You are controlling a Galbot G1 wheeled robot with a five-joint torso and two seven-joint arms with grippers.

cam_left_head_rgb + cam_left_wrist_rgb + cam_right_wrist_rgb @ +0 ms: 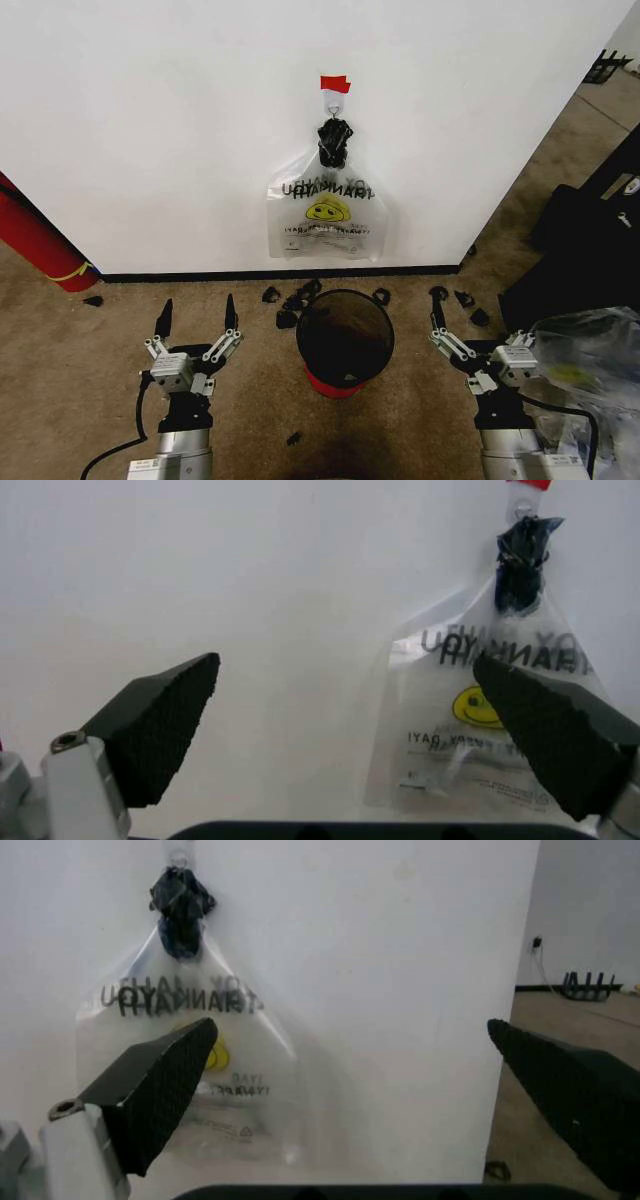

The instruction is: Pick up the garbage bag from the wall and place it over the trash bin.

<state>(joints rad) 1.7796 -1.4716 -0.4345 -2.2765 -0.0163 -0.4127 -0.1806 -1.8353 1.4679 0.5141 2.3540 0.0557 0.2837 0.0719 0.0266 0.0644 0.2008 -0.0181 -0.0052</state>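
Observation:
The garbage bag (326,215) hangs from a small metal hook (333,101) on the white wall (150,120), just under a red tape strip (334,84). It is thin and translucent, with black lettering, a yellow smiley and dark bunched handles. The bag shows again in the left wrist view (480,712) and the right wrist view (185,1065). On the carpet right below it stands the round black trash bin (345,338) with its red base. My left gripper (197,312) (345,664) is open, raised and left of the bin. My right gripper (470,312) (350,1024) is open, raised and right of the bin.
A long red cylinder (40,240) leans at the far left by the wall. Small black pieces (290,298) lie along the black baseboard (200,274) behind the bin. A bulky clear plastic bundle (590,365) and a dark object (585,250) crowd the right side.

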